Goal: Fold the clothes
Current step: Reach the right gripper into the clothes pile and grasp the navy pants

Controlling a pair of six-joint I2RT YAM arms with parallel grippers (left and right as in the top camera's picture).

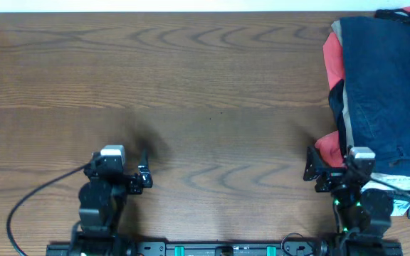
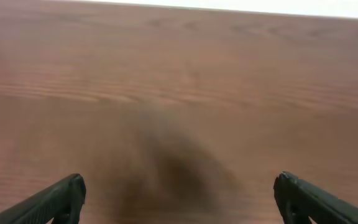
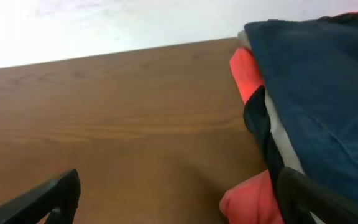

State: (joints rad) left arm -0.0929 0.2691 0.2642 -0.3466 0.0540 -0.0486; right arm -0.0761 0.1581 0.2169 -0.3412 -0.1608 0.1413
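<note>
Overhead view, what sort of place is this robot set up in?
Probably a robotics lab or test bench rather than a home: a wood-grain table, the left arm and right arm mounted at its near edge, and a heap of clothes staged at its right edge.

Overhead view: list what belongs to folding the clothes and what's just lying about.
Job: navy garment, red-orange garment, pale striped garment, all piled at the right end of the table.
Lying about: nothing.

Robot lab: two arms [image 1: 100,195] [image 1: 361,203] at wooden table [image 1: 205,85].
</note>
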